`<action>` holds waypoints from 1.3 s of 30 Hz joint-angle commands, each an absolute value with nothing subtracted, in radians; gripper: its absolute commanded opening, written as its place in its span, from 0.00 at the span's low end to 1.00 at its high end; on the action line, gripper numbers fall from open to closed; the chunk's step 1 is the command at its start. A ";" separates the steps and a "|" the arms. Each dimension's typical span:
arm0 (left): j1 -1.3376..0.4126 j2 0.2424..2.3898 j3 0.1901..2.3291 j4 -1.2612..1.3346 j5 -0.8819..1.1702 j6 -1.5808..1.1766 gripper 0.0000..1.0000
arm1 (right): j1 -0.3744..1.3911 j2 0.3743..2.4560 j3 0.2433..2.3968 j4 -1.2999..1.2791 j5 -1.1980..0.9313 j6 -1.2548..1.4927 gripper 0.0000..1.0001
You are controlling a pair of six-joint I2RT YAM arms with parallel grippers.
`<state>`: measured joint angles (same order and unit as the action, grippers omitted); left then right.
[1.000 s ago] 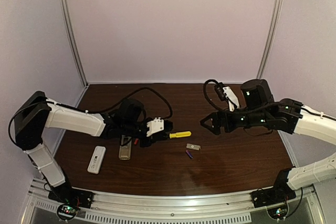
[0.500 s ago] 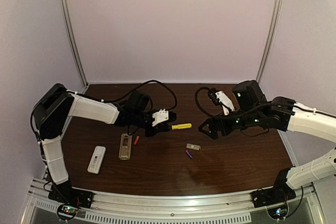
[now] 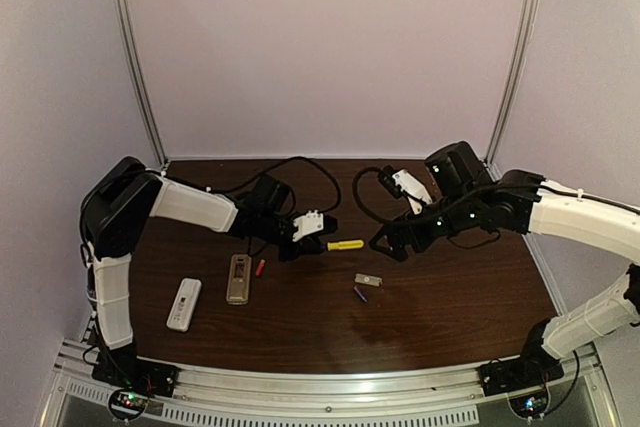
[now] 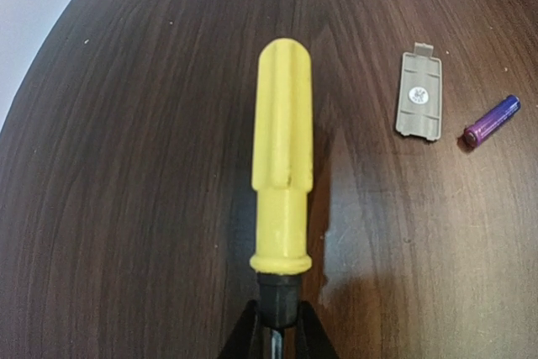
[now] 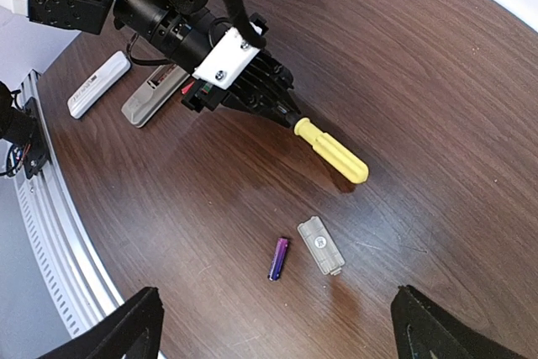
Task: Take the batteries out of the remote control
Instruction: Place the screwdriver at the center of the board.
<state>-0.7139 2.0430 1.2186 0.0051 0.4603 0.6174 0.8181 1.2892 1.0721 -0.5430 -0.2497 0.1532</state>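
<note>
Yellow screwdriver [image 3: 345,245], pinched at its dark neck by the left pincer [image 3: 316,238], now sits just right of centre in the top view. A second ago we saw that pincer higher, at nearly the same place in the top view; it has since come down toward the table. The right pincer [image 3: 385,244], jaws spread wide and empty, has meanwhile slid leftward from right of centre toward the middle. We read this as the prying step ending: the tool is lowered and the free arm comes in to collect.

Two batteries show:
- **Red battery** [image 3: 260,268]: it rests on the table [image 3: 450,307] just right of the grey remote, lower left of the left pincer and well apart from the right one.
- **Purple battery** [image 5: 278,259]: it lies just beside the cover [image 5: 320,245], below centre in the right wrist view, ahead of the spread fingers and between their lines, near but not touching. In the left wrist view it sits at the right edge, apart from the tool.

A white remote [image 3: 184,304] lies at lower left. Whether other batteries remain inside the grey remote we cannot tell
</note>
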 commanded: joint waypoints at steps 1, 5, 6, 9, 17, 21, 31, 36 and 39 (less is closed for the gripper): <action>-0.710 2.071 1.241 0.005 0.466 0.610 0.19 | 0.800 1.314 1.108 -0.569 -0.285 0.107 0.96; -0.710 2.076 1.235 0.015 0.452 0.598 0.27 | 0.790 1.334 1.119 -0.564 -0.302 0.104 0.96; -0.710 2.076 1.233 0.015 0.450 0.598 0.28 | 0.789 1.339 1.122 -0.564 -0.304 0.105 0.96; -0.710 2.078 1.235 0.015 0.449 0.598 0.31 | 0.786 1.348 1.126 -0.560 -0.309 0.106 0.95; -0.710 2.065 1.256 0.021 0.457 0.572 0.38 | 0.782 1.341 1.118 -0.552 -0.304 0.122 0.95; -0.710 2.033 1.246 0.070 0.444 0.521 0.53 | 0.781 1.338 1.120 -0.550 -0.299 0.127 0.95; -0.710 1.865 1.161 0.140 0.427 0.438 0.97 | 0.779 1.328 1.126 -0.539 -0.268 0.116 0.96; -0.709 1.756 1.128 0.107 0.357 0.381 0.98 | 0.775 1.328 1.126 -0.514 -0.248 0.106 0.95; -0.710 1.684 1.100 0.081 0.303 0.357 0.98 | 0.775 1.333 1.126 -0.495 -0.243 0.105 0.95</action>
